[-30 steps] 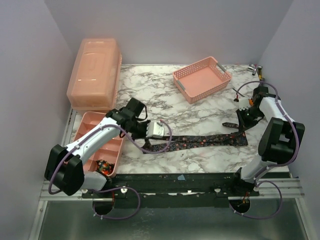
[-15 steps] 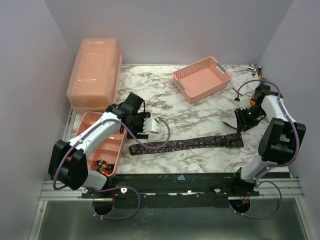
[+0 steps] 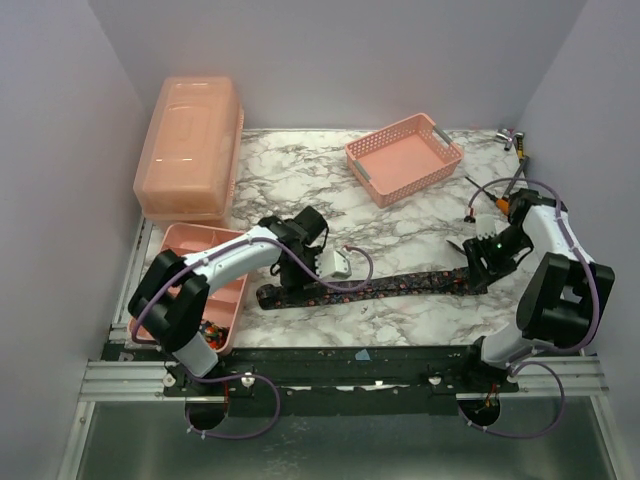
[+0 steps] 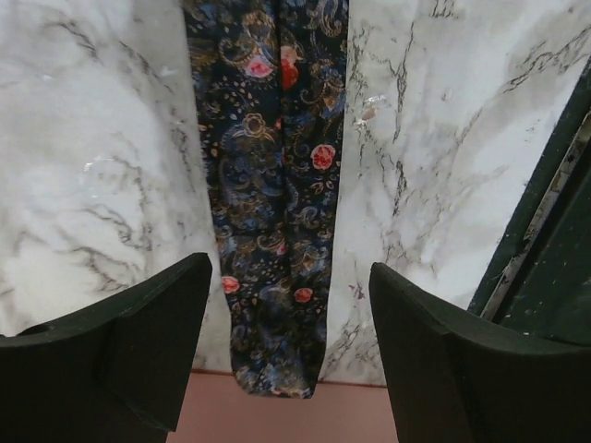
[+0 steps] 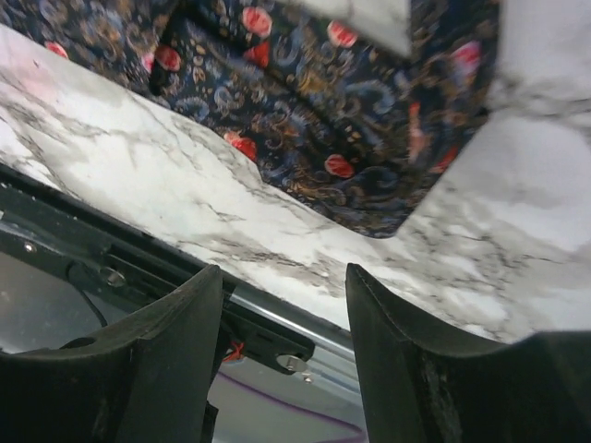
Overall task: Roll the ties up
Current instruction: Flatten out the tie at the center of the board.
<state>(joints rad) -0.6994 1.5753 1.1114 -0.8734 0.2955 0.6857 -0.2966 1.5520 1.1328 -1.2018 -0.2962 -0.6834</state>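
Observation:
One tie (image 3: 375,287), dark with small red flowers, lies flat and stretched out across the marble table (image 3: 400,230). In the left wrist view the tie (image 4: 272,185) runs up between my open fingers (image 4: 138,351), and its end touches the pink tray's edge. My left gripper (image 3: 318,268) hovers over the tie's left part, holding nothing. My right gripper (image 3: 478,262) stands open just above the tie's right end (image 5: 332,101), and nothing is between its fingers (image 5: 166,369). A dark coil with red specks (image 3: 207,333) sits in the tray's near compartment.
A pink compartment tray (image 3: 190,265) lies at the left edge of the table, with a lidded pink box (image 3: 190,145) behind it. A pink mesh basket (image 3: 403,158) stands at the back centre. Small metal parts (image 3: 513,138) lie at the back right corner.
Both grippers have opened and let go of the tie, which now lies flat with its left end further left. The left gripper has moved down, over the strip.

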